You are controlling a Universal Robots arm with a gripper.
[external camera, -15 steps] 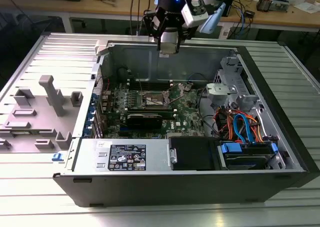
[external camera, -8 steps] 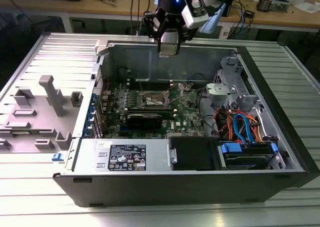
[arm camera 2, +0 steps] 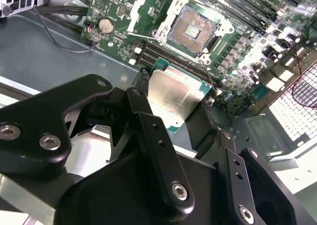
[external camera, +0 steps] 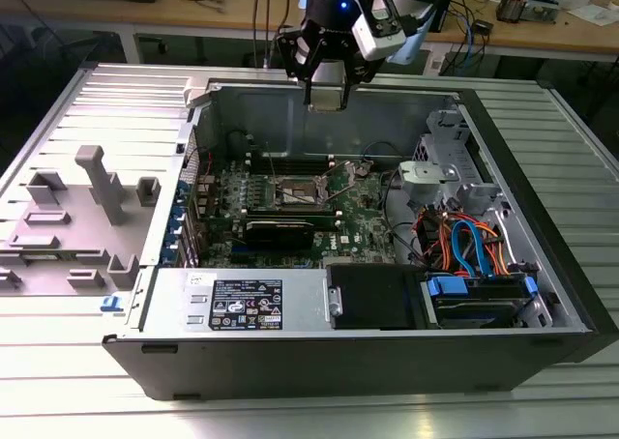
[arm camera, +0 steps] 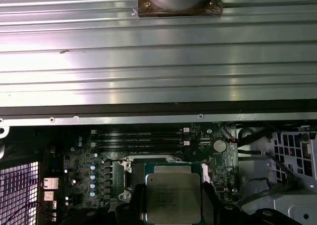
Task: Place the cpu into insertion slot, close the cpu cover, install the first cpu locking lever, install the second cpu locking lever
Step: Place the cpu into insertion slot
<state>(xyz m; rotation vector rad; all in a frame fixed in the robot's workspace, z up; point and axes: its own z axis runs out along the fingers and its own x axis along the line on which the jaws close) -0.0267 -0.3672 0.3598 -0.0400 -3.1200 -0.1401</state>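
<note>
Black two-fingered gripper point(arm camera 2: 177, 118) closed on the cpu point(arm camera 2: 174, 97), its fingers point(arm camera 2: 148, 131) pressing two opposite edges of the chip. The chip's dull silver top faces the second wrist camera, and its green border shows at the free edges. In the first wrist view the same cpu point(arm camera: 172, 197) sits between the fingertips, carrying faint print on its metal top that is too small to read. In the exterior view the gripper point(external camera: 327, 83) hangs above the far wall of an open computer case point(external camera: 542, 265), well above the green circuit board point(external camera: 368, 217) inside it. Below the gripper and beyond the held chip lies the insertion slot point(arm camera 2: 190, 31), uncovered, its gold contact field bare inside a silvery rim. The cpu cover point(arm camera 2: 148, 14) appears swung back at one side of the slot. Long black memory slots point(arm camera 2: 237, 7) run on the side of the slot away from the gripper, and a round coin battery point(arm camera 2: 105, 24) sits on the board near the swung-back cover. A black label point(external camera: 247, 304) with dense small white print, not legible, is stuck on the grey metal box at the case's near wall.
</note>
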